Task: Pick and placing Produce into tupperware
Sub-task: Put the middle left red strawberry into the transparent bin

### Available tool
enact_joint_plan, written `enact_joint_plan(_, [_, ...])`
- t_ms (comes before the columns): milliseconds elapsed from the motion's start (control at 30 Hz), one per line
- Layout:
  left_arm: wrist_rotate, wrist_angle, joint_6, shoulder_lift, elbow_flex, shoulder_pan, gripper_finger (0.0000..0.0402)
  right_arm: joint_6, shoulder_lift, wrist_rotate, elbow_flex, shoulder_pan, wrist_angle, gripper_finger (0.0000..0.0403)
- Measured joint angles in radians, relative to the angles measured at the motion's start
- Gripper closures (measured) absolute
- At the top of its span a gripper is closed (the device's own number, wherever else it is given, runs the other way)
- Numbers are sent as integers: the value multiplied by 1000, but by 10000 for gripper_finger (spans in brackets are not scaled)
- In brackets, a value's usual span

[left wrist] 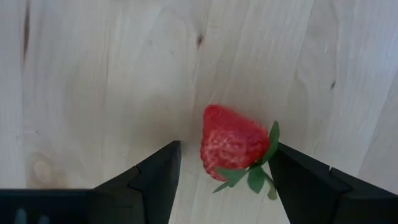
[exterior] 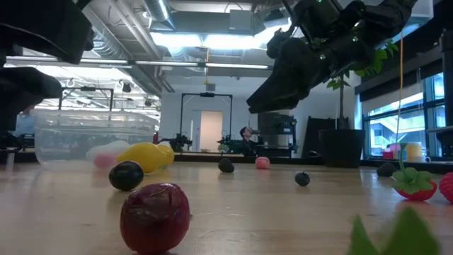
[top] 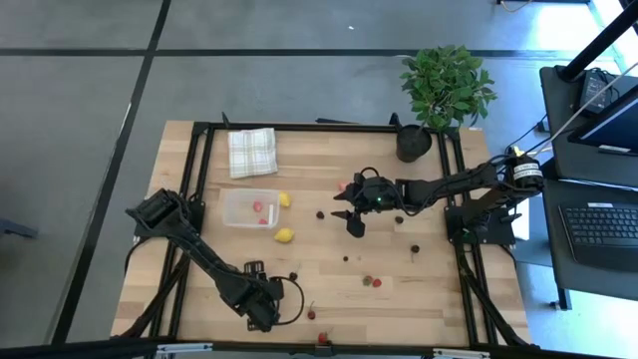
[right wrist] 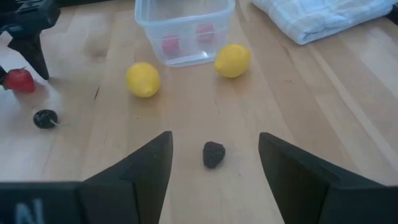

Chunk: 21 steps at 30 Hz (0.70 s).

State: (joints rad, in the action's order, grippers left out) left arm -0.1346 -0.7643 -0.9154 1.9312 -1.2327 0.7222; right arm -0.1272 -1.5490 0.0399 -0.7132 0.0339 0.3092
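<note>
A red strawberry with green leaves lies on the wooden table between the two fingers of my open left gripper, nearer one finger. That gripper points down near the table's front edge. My right gripper hovers open mid-table, above and short of a small dark berry. The clear tupperware stands left of centre with red pieces inside. Two yellow lemons lie on the table beside it.
A folded checked cloth lies at the far left and a potted plant stands at the far right. Loose produce is scattered: strawberries, dark berries, a pink piece, and a red fruit by the front edge.
</note>
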Motion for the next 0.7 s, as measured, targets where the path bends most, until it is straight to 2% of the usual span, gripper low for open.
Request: enact_joint_plan(700, [-20,14,7,2,1,7,170,0,0,0,0,0,0,163])
